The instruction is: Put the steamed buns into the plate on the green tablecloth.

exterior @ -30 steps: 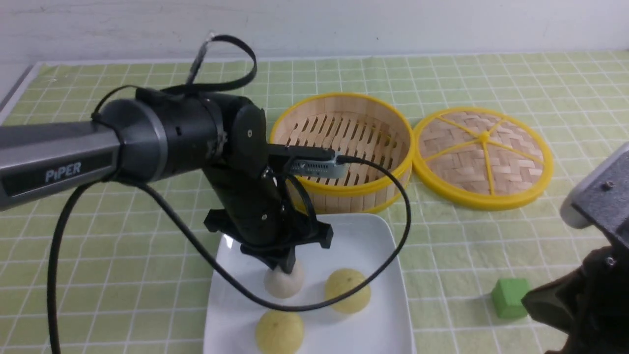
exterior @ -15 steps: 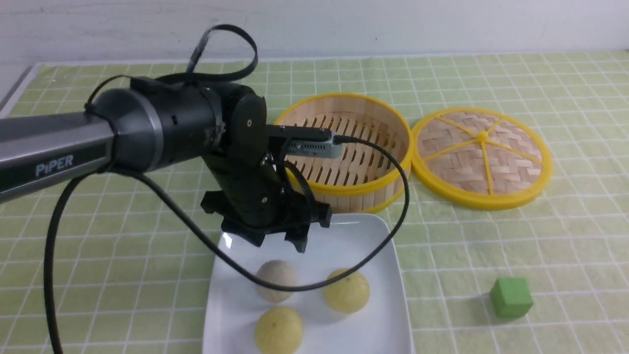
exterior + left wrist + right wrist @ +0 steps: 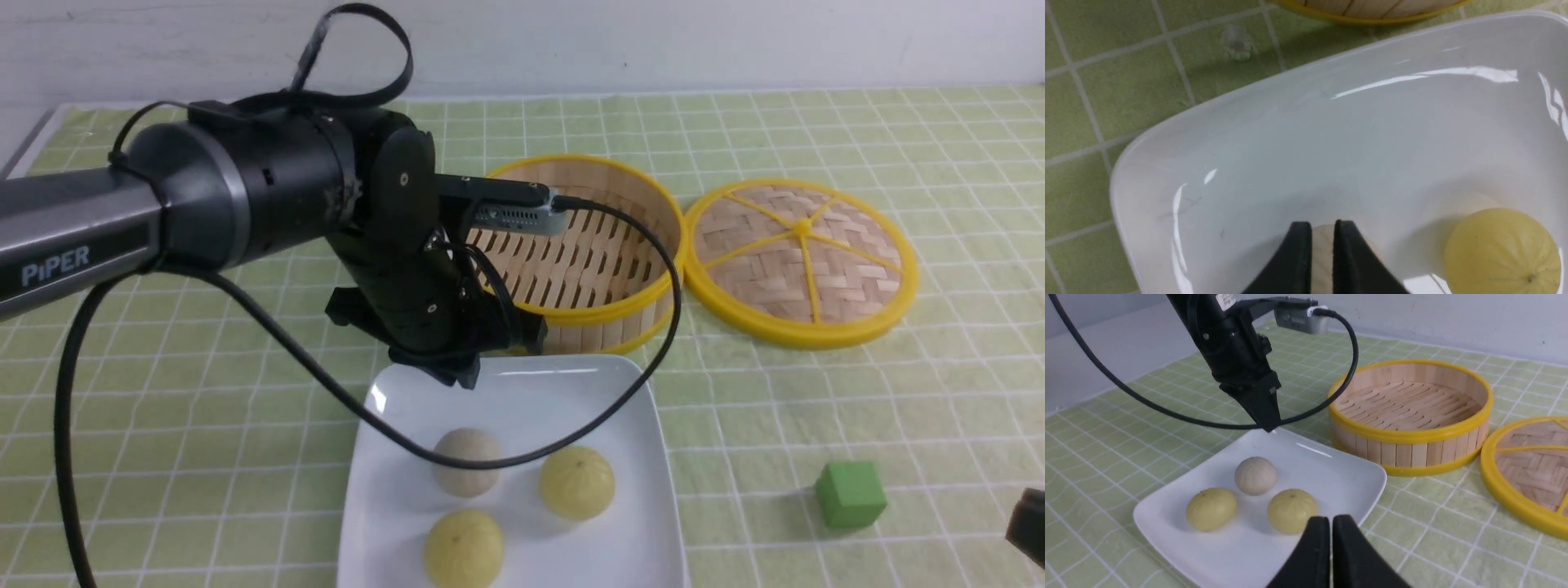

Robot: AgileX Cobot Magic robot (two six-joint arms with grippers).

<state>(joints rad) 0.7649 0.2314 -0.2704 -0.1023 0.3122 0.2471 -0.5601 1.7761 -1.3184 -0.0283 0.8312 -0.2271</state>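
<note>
Three steamed buns lie in the white square plate on the green tablecloth: an off-white one and two pale yellow ones. My left gripper hangs above the plate's far edge, shut and empty, clear of the off-white bun below it. From the wrist its fingertips stand nearly together. My right gripper is shut and empty, raised at the plate's near right side, looking over the buns.
An empty bamboo steamer basket with a yellow rim stands just behind the plate. Its woven lid lies flat to the right. A small green cube sits on the cloth at the right front.
My left gripper rose from the off-white bun and drew back toward the steamer, opening wide and then shutting. The right arm pulled back almost out of the front view.
</note>
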